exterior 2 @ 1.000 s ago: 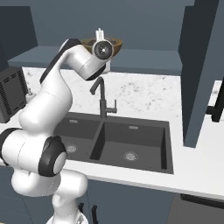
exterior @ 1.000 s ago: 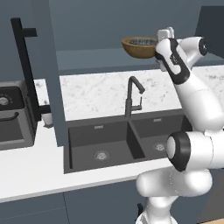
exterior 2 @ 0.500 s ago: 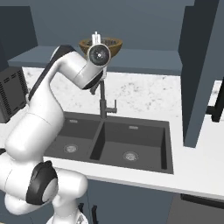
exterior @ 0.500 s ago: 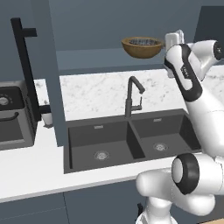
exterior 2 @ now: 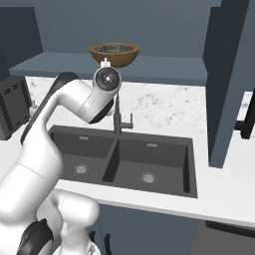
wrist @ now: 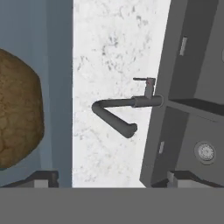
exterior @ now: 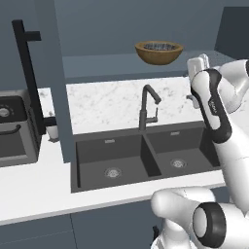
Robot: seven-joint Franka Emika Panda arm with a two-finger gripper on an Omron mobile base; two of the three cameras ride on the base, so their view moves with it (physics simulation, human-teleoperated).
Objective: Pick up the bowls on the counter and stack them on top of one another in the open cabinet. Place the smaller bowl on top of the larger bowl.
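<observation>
The larger bowl (exterior: 159, 55) (exterior 2: 114, 58), brown and wooden-looking, stands on the shelf (exterior: 107, 64) of the open cabinet. The smaller bowl (exterior: 159, 46) (exterior 2: 114, 48) sits nested in it; just its pale speckled inside shows within the brown rim. In the hand view the brown bowl's outside (wrist: 19, 109) lies at the left edge. My gripper (wrist: 113, 178) is open with nothing between its fingers, facing the white marble backsplash and the tap. The wrist (exterior: 199, 68) (exterior 2: 107, 78) hangs right of the bowls and lower, apart from them.
A black tap (exterior: 147, 104) (exterior 2: 119, 117) rises behind a dark double sink (exterior: 141, 155) (exterior 2: 124, 159). The open cabinet door (exterior: 53, 78) with its black bar handle (exterior: 29, 73) stands to the left. A dark appliance (exterior: 12, 129) sits on the counter's left end.
The hand has drawn back from beside the brown bowl, rightward and down in the left base view. The bowls stay on the shelf. The jaws stay wide.
</observation>
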